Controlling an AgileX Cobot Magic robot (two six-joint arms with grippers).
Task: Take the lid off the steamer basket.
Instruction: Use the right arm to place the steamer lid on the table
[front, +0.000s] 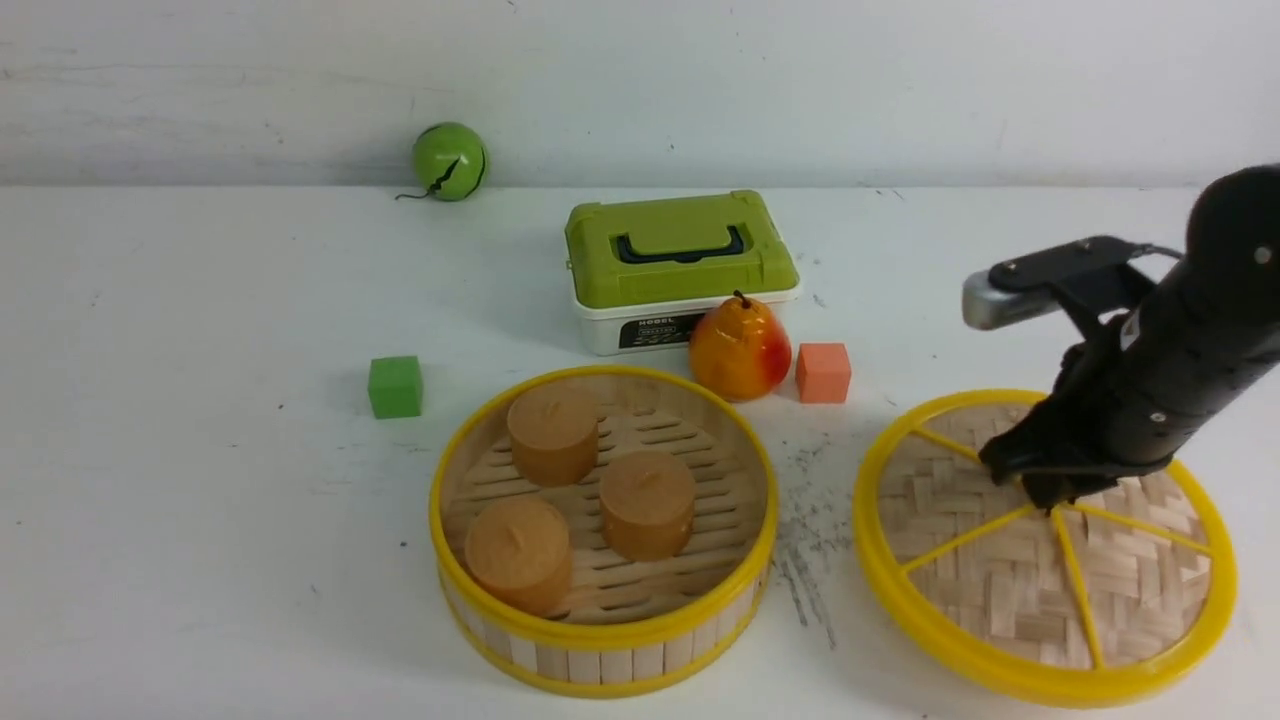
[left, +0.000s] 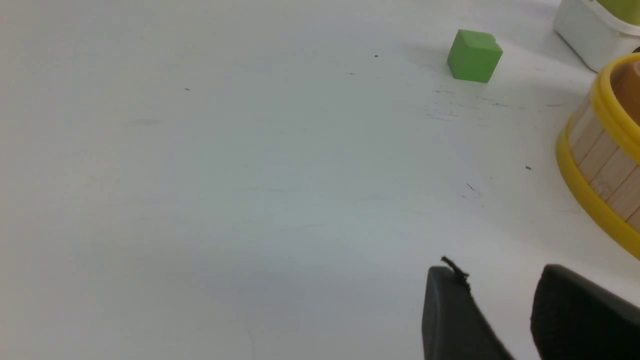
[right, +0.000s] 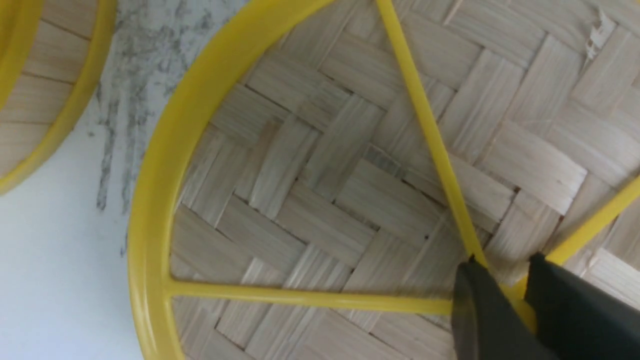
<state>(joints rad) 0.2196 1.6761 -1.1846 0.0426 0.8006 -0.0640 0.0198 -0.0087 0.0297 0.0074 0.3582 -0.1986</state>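
- Bamboo lid (front: 1000, 570) hangs right under my right gripper (front: 1045, 492), a little above the table (front: 200, 500) as far as I can tell, and wholly off the basket
- My right gripper is pinched shut on the lid's small yellow knob (right: 522, 307), where the spokes meet; that centre is the one part narrow enough for my jaws, and holding there balances the disc
- Basket (front: 600, 640) stands to the left of that gripper, apart from the lid, with a scuffed strip of table between the two rims; I judge the gap is there so the lid cannot lean on the basket's rim
- Basket is open on top, three brown buns (front: 552, 433) in plain sight on its slat floor, so the main step reads as done
- My left gripper (left: 500, 285) hangs low over bare table, jaws apart and holding nothing; the basket wall is near on one side, not touching, and a green cube (left: 474, 55) sits well ahead of it; one gripper is enough for this lid, so I take it that this one stands aside on purpose
- What is left, as I judge it: set the lid down, let go of the knob and lift clear without dragging the lid
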